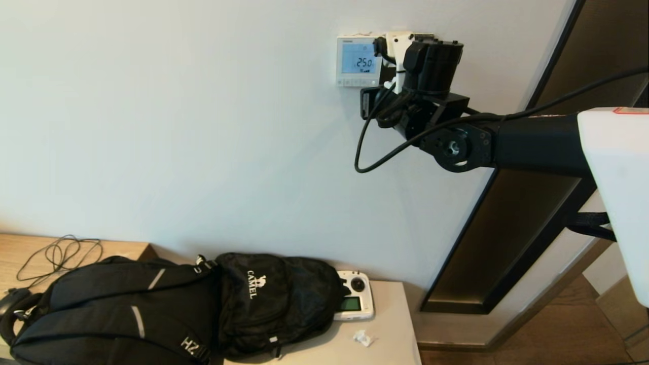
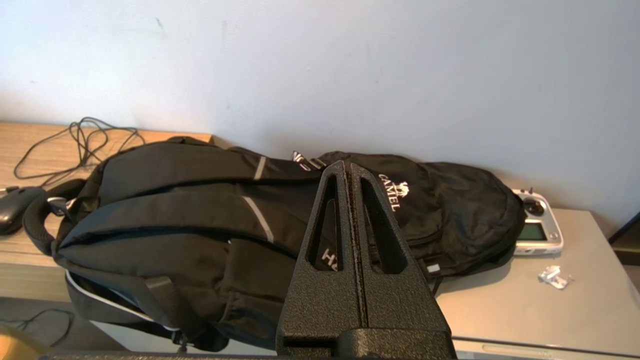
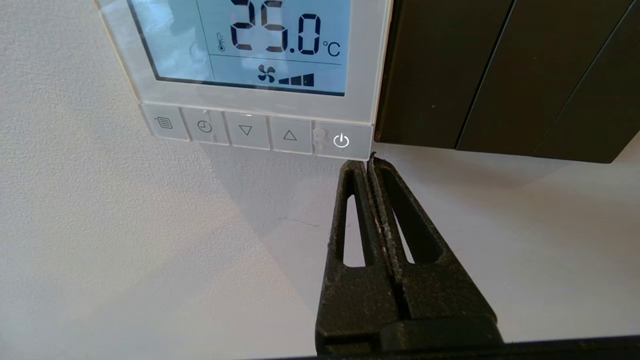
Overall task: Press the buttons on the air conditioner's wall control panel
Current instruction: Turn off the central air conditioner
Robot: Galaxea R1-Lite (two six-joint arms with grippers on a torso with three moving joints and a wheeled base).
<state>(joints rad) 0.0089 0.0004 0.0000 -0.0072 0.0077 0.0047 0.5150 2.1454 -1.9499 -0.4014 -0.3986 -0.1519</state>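
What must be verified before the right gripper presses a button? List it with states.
1. Air conditioner's wall control panel lit, showing 25.0: ok.
2. Right gripper shut for poking: ok.
3. Tip on the buttons: not ok, it sits below the power key corner.
4. Tip touching the wall: cannot tell.
5. Left gripper shut, away over the backpacks: ok.

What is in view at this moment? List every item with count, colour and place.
Panel: 1, white, lit blue screen reading 25.0, on the wall.
Buttons: 5, pale, along the panel's bottom edge.
Switch plate: 1, dark, right of the panel.
Backpacks: 2, black, on the table.
Controller: 1, white, beside the backpacks.
Scrap: 1, white, in front of the controller.
Cable: 1, black, on the wooden shelf.
Right gripper: shut, tips just below the power button.
Left gripper: shut, above the backpacks.
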